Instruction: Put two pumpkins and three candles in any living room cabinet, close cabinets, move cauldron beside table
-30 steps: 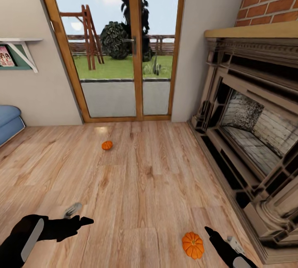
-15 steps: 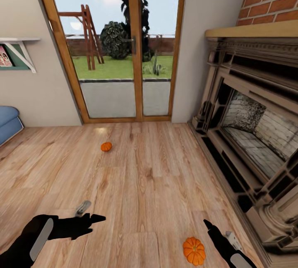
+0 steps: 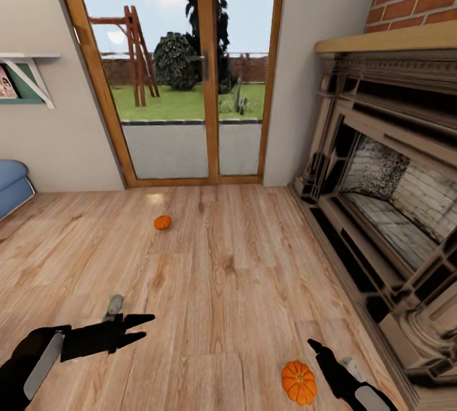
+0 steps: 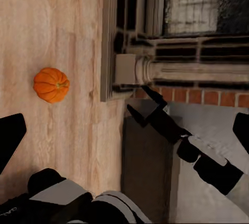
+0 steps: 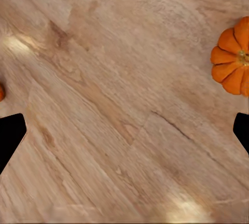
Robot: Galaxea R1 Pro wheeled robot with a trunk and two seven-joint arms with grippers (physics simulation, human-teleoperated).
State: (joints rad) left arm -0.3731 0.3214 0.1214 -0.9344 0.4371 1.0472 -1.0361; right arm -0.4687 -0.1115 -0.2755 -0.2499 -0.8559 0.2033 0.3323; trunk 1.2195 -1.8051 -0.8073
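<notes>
R gripper hangs low over the wood floor, fingers spread wide, nothing held. Just beside it lies the near pumpkin: squat, ribbed, orange, w/ short brownish stem. L gripper also parted & empty. Far pumpkin sits near the glass door, well apart from the fireplace.

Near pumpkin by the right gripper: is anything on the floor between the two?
Nothing visible. In the head view the near pumpkin lies on bare wooden floor just beside the right gripper, with only planks between them. The fireplace surround stands off on the gripper's other side. The second pumpkin lies far off near the glass doors.
</notes>
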